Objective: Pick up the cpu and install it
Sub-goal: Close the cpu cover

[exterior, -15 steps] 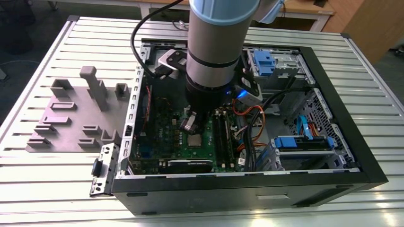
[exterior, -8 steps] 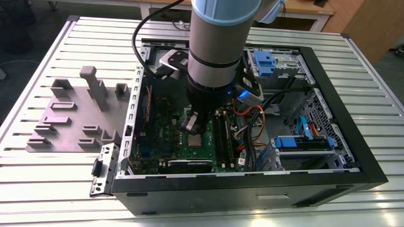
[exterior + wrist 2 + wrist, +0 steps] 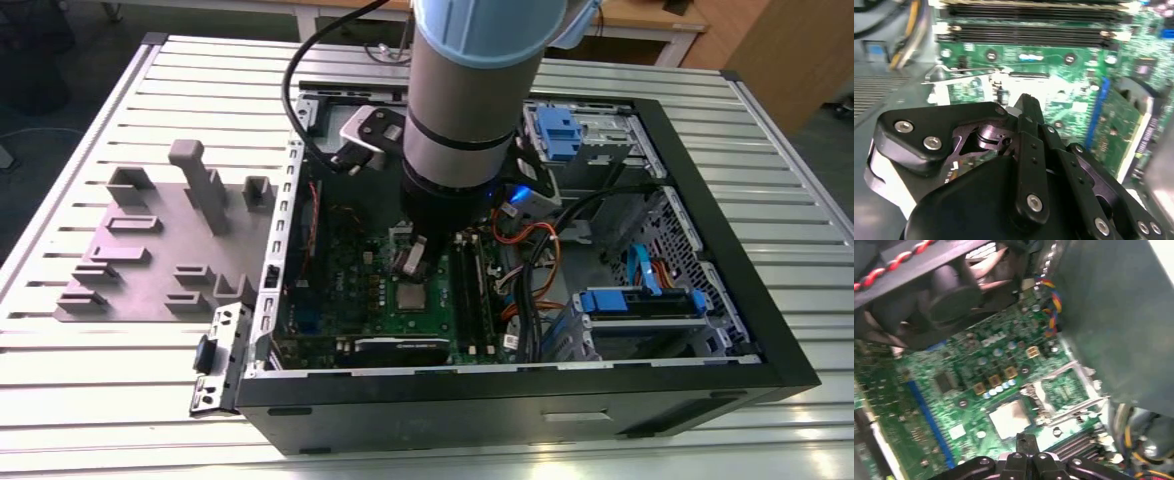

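Exterior overhead, wrist views near motherboard (image 3: 969, 390)

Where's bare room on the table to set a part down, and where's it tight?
Bare table slats at the exterior view's lower left, bordered by the gray fixture plate and computer case; another strip along the case's right. Crowded inside the case: arm over the cpu, cables, drive bays.

My gripper (image 3: 1025, 104) is matte black with small silver screws. My arm (image 3: 461, 120) is gray, with a pale blue cap. The motherboard (image 3: 970, 411) is bright green, crossed by one blue slot (image 3: 927, 415) and dotted with golden-tan squares (image 3: 1010, 372). The cpu (image 3: 1011, 420) is shiny silver-gray with a paler rim. The case (image 3: 534, 410) is black and its drive clips (image 3: 555, 128) are blue. The table (image 3: 120, 400) is silver, with long ribs.
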Tool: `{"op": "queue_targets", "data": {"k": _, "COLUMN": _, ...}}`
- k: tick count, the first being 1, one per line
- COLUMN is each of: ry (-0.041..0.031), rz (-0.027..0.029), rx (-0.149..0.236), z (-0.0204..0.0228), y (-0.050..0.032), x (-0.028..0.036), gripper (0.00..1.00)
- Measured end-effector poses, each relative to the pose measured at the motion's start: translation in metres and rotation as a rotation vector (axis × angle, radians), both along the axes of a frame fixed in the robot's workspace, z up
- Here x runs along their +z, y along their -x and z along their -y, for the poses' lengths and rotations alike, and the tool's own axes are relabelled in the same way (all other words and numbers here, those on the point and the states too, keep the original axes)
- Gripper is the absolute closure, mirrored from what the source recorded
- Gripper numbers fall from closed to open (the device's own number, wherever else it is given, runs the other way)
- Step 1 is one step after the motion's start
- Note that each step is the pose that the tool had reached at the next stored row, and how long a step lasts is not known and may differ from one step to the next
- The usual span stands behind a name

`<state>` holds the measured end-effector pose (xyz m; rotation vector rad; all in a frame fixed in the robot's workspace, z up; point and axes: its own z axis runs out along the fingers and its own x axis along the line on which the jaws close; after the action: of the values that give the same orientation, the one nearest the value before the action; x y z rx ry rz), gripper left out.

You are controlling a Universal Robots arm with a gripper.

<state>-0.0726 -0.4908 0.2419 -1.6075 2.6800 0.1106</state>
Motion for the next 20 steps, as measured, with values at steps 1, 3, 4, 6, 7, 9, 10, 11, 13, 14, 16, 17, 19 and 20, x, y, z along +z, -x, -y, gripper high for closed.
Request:
{"op": "queue_targets", "data": {"k": 1, "ry": -0.0180, "rz": -0.0004, "rx": 0.000, "z": 0.0000, "y": -0.0006, "x": 0.0000, "gripper": 0.89}}
{"op": "queue_targets", "data": {"k": 3, "ry": -0.0490, "rz": -0.0011, "rx": 0.000, "z": 0.0000, "y": -0.0018, "x": -0.0005, "gripper": 0.89}}
{"op": "queue_targets", "data": {"k": 4, "ry": -0.0547, "rz": -0.0013, "rx": 0.000, "z": 0.0000, "y": -0.0026, "x": -0.0015, "gripper": 0.89}}
{"op": "queue_targets", "data": {"k": 6, "ry": -0.0590, "rz": -0.0031, "rx": 0.000, "z": 0.0000, "y": -0.0052, "x": -0.0038, "gripper": 0.89}}
{"op": "queue_targets", "data": {"k": 7, "ry": -0.0610, "rz": -0.0040, "rx": 0.000, "z": 0.0000, "y": -0.0064, "x": -0.0048, "gripper": 0.89}}
{"op": "queue_targets", "data": {"k": 9, "ry": -0.0669, "rz": -0.0050, "rx": 0.000, "z": 0.0000, "y": -0.0083, "x": -0.0063, "gripper": 0.89}}
{"op": "queue_targets", "data": {"k": 10, "ry": -0.0712, "rz": -0.0053, "rx": 0.000, "z": 0.0000, "y": -0.0091, "x": -0.0068, "gripper": 0.89}}
{"op": "queue_targets", "data": {"k": 11, "ry": -0.0754, "rz": -0.0053, "rx": 0.000, "z": -0.0001, "y": -0.0102, "x": -0.0074, "gripper": 0.89}}
{"op": "queue_targets", "data": {"k": 13, "ry": -0.0800, "rz": -0.0055, "rx": 0.000, "z": -0.0006, "y": -0.0124, "x": -0.0083, "gripper": 0.89}}
{"op": "queue_targets", "data": {"k": 14, "ry": -0.0805, "rz": -0.0055, "rx": 0.000, "z": -0.0014, "y": -0.0133, "x": -0.0088, "gripper": 0.89}}
{"op": "queue_targets", "data": {"k": 16, "ry": -0.0810, "rz": -0.0055, "rx": 0.000, "z": -0.0037, "y": -0.0145, "x": -0.0097, "gripper": 0.89}}
{"op": "queue_targets", "data": {"k": 17, "ry": -0.0811, "rz": -0.0056, "rx": 0.000, "z": -0.0049, "y": -0.0152, "x": -0.0101, "gripper": 0.89}}
{"op": "queue_targets", "data": {"k": 19, "ry": -0.0817, "rz": -0.0056, "rx": 0.000, "z": -0.0066, "y": -0.0169, "x": -0.0108, "gripper": 0.89}}
{"op": "queue_targets", "data": {"k": 20, "ry": -0.0825, "rz": -0.0055, "rx": 0.000, "z": -0.0071, "y": -0.0177, "x": -0.0112, "gripper": 0.89}}
